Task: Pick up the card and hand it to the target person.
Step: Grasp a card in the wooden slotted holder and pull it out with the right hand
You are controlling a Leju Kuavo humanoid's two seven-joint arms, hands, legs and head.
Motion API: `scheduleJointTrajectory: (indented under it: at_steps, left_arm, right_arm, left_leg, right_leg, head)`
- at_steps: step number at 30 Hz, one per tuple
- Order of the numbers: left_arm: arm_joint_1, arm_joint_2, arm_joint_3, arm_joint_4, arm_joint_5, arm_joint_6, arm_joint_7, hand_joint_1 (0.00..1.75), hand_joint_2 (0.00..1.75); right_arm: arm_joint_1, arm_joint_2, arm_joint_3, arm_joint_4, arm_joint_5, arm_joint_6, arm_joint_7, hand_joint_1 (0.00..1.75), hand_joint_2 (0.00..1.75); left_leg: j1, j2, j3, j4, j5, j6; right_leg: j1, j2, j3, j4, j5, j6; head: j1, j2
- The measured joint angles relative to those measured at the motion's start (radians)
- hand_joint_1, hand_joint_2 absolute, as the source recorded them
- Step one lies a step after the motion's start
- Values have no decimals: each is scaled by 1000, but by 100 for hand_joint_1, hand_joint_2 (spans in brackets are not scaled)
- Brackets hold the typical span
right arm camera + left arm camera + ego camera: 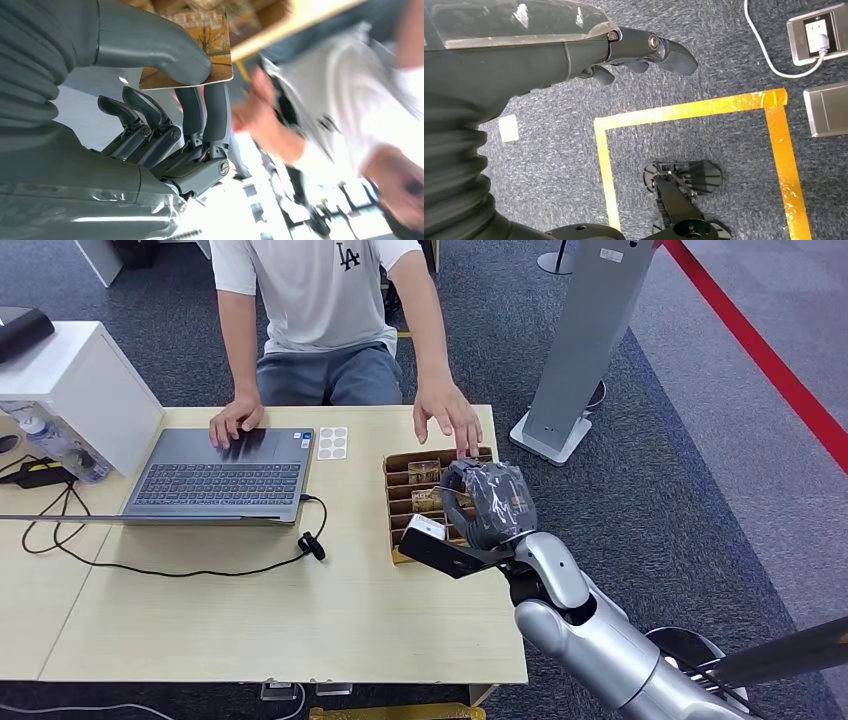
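The right hand (165, 125) hovers above the card box (400, 502), thumb and fingers pinching a card (200, 50) (brown printed face); the left hand (634, 52) hangs empty, fingers loosely apart.

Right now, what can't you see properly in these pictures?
- Orange picture card: in the right wrist view the right robot hand's thick grey thumb covers part of its print.
- Brown cardboard slotted box: in the head view the right robot hand hides its near corner.
- Person in the white shirt: blurred in the right wrist view.
- Left robot hand: hangs over grey carpet.
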Motion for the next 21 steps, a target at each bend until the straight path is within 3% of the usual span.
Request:
scheduleJointTrajectory:
  at_steps: [7, 11, 14, 21]
  left_arm:
    - [0, 0, -1, 0, 5, 6, 7, 0, 175]
    - [0, 0, -8, 0, 5, 8, 7, 0, 175]
    - [0, 0, -13, 0, 4, 9, 7, 0, 175]
    - [0, 0, -23, 0, 3, 21, 16, 0, 175]
  right_arm:
    - [4, 5, 10, -81, 43, -96, -42, 171, 175]
    - [30, 28, 18, -115, 142, -256, -99, 171, 175]
    - [47, 35, 20, -115, 183, -321, -112, 171, 175]
    - [74, 59, 22, -104, 221, -374, -177, 171, 175]
  left_leg:
    - [0, 0, 0, 0, 0, 0]
    - [0, 0, 0, 0, 0, 0]
    - [0, 0, 0, 0, 0, 0]
    - [0, 0, 0, 0, 0, 0]
  right_leg:
    - [0, 0, 0, 0, 0, 0]
    - [0, 0, 0, 0, 0, 0]
    - [0, 0, 0, 0, 0, 0]
    - [0, 0, 0, 0, 0, 0]
  head:
    - [0, 0]
    - [0, 0]
    - [0, 0]
    - [0, 0]
